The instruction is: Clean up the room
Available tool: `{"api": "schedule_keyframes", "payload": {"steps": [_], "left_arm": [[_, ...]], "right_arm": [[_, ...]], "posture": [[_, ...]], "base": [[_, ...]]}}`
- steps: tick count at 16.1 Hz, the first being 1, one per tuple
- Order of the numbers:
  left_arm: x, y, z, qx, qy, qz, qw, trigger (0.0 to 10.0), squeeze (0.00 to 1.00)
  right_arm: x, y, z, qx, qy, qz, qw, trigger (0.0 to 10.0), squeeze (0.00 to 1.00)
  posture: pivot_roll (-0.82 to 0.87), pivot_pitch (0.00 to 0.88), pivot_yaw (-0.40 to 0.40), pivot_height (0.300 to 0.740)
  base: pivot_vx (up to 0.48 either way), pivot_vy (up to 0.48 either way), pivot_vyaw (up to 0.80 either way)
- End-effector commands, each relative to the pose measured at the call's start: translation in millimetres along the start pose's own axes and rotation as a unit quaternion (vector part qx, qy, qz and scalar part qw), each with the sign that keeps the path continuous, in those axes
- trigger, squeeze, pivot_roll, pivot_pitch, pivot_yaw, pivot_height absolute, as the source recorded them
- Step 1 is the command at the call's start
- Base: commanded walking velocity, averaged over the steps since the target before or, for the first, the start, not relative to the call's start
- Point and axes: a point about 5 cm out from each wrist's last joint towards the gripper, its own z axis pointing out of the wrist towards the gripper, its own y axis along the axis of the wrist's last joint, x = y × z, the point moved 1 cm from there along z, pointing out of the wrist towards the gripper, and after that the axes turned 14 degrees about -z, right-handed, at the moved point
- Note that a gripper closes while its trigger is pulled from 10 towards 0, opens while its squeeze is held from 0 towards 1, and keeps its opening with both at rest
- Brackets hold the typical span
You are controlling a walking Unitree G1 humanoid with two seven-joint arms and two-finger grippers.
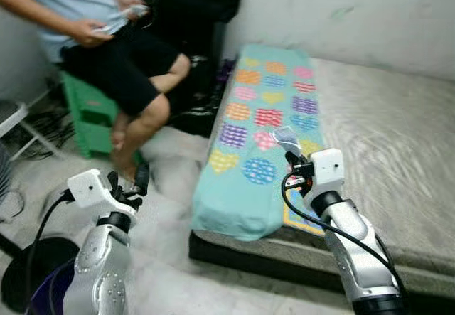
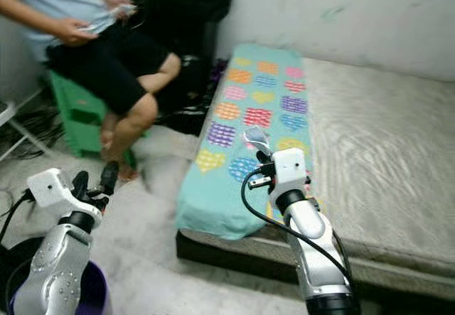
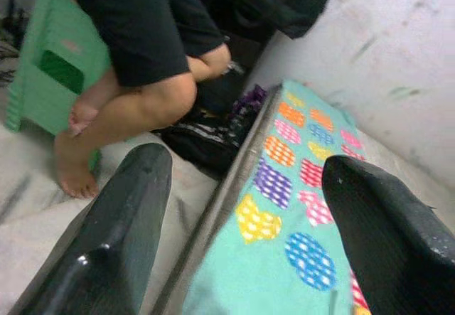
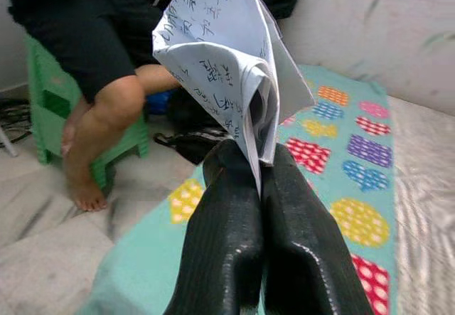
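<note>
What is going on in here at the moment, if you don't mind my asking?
The robot's right claw is shut on a folded sheet of handwritten paper, held above the teal heart-patterned blanket on the mattress. Its left claw is open and holds nothing, over the floor. A person sits on a green stool nearby.

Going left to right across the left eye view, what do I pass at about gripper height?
Left gripper → turquoise heart-patterned towel → right gripper, pinching a folded paper → bare mattress.
</note>
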Motion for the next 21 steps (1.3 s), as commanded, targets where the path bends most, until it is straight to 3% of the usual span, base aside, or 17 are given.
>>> {"api": "schedule_keyframes", "payload": {"steps": [1, 12, 21], "left_arm": [[-0.7, -1.9, 0.5, 0.007, 0.004, -0.001, 1.0, 10.0, 0.0], [-6.9, 1.9, -0.2, -0.004, -0.027, 0.001, 1.0, 10.0, 0.0], [-10.7, 2.8, -2.2, -0.003, -0.044, -0.004, 0.999, 10.0, 0.0]], "right_arm": [[-3.7, 6.8, 0.8, -0.011, -0.006, 0.0, 1.0, 10.0, 0.0], [-1.9, 8.4, 0.8, -0.016, 0.001, -0.008, 1.0, 10.0, 0.0], [1.6, 9.7, 2.3, -0.021, 0.007, -0.011, 1.0, 10.0, 0.0]], "posture": [[-0.07, 0.039, -0.032, 0.74], [-0.07, 0.035, -0.03, 0.74], [-0.06, 0.027, -0.027, 0.74]], "base": [[0.0, 0.48, 0.0], [0.0, 0.044, 0.0], [0.0, 0.0, 0.8]]}}
